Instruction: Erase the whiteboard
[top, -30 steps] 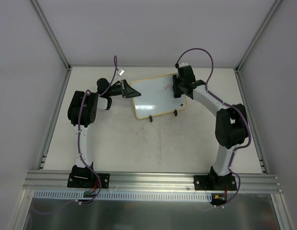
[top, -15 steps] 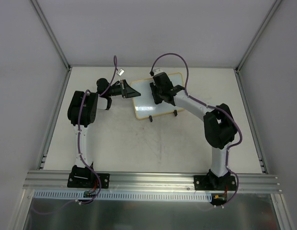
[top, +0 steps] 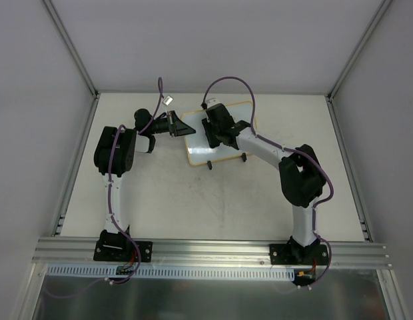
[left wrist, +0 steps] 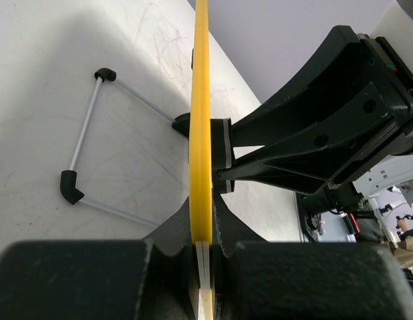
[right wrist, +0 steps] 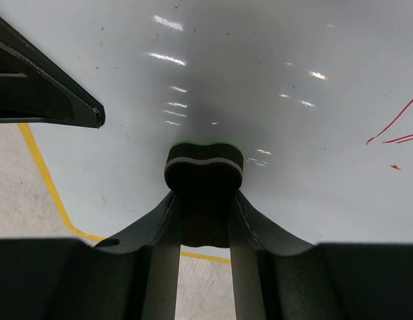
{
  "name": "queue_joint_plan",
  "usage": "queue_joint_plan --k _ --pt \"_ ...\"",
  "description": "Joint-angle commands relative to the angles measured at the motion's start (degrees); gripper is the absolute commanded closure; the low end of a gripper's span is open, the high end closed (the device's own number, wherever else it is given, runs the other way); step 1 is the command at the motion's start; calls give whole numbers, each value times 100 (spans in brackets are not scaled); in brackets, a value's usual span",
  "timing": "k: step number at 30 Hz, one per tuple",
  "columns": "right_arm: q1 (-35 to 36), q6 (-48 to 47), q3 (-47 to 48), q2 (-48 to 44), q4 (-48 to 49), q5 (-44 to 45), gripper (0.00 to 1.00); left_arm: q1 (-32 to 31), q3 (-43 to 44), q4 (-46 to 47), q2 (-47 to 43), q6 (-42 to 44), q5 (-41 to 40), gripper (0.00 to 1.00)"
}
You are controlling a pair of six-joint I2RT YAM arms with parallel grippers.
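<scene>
The whiteboard (top: 198, 151) with a yellow rim lies at the back middle of the table. My left gripper (top: 182, 126) is shut on its left edge; in the left wrist view the rim (left wrist: 201, 120) runs edge-on between the jaws of that gripper (left wrist: 206, 250). My right gripper (top: 212, 135) is over the board's left part, shut on a black bone-shaped eraser (right wrist: 204, 167) that presses on the white surface (right wrist: 273, 60). Red pen marks (right wrist: 395, 125) remain on the board to the eraser's right in the right wrist view. The right gripper (right wrist: 204, 192) shows the eraser between its fingers.
Two black clip feet (top: 210, 165) on thin rods stick out from the board's near edge, also seen in the left wrist view (left wrist: 72, 187). The left gripper's finger (right wrist: 46, 93) sits close to the eraser's left. Frame rails border the table.
The right arm has swept the eraser leftward across the board, from its right end to its left part. The left gripper has kept its hold on the rim.
</scene>
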Motion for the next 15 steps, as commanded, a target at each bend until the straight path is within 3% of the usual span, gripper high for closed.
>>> queue_joint_plan --k 1,15 --pt "-34 130 130 216 112 -276 100 6 36 2000 62 273 319 100" --pt "-1361 218 77 -198 -160 -558 99 6 36 2009 70 264 328 100"
